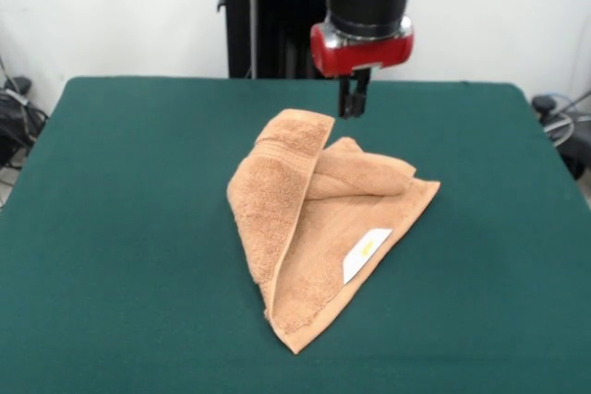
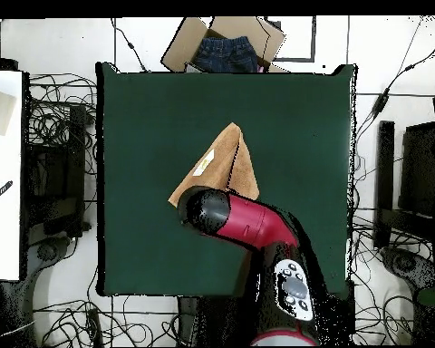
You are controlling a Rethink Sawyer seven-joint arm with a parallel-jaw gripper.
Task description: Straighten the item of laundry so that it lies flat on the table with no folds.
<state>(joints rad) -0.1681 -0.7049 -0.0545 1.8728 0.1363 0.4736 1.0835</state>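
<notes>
The tan terry towel (image 1: 319,228) lies folded over itself at the centre of the dark green felt table (image 1: 120,228), white label (image 1: 366,254) showing. The black gripper (image 1: 353,103) hangs closed and empty above its upper corner, on the move.

One camera faces the robot from across the table (image 1: 138,228) — fairly close. Another looks straight down from high overhead — both share the tabletop.
</notes>
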